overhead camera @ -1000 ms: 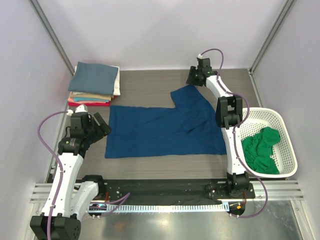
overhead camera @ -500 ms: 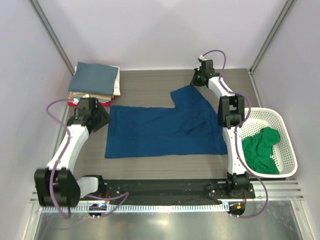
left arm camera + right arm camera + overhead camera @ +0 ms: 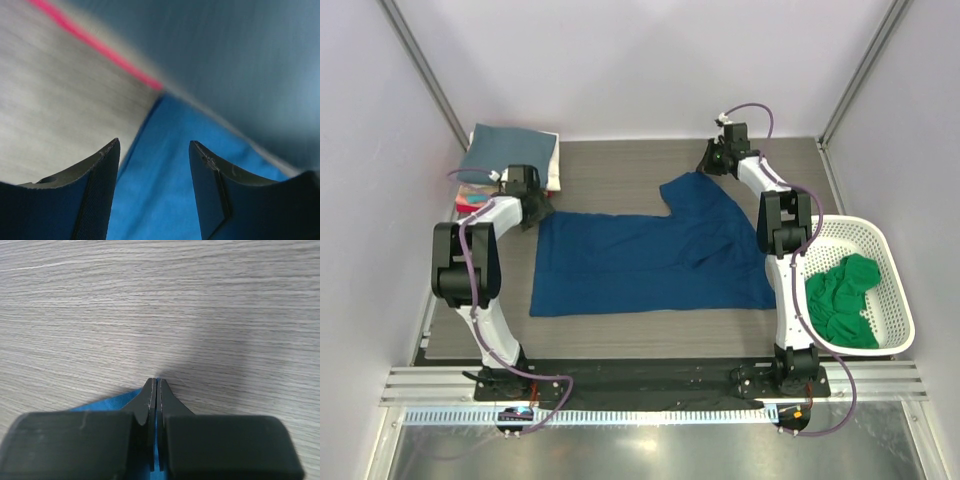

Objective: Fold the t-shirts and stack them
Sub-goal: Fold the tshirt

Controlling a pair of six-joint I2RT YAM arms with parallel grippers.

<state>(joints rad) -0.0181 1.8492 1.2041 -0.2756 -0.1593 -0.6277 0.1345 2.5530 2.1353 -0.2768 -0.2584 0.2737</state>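
The navy blue t-shirt lies spread on the table, back up, no print showing. My right gripper is shut on the tip of its far sleeve, and blue cloth shows between the closed jaws. My left gripper is open over the shirt's far left corner, beside the folded stack with the slate-blue tee on top. The stack's red edge shows in the left wrist view. The bright green t-shirt lies crumpled in the basket.
The white mesh basket stands at the right edge. Grey walls close in the back and sides. A black strip and metal rail run along the near edge by the arm bases.
My left arm has swung from the near left up to the shirt's far left corner beside the stack. My right gripper has stayed put on the sleeve.
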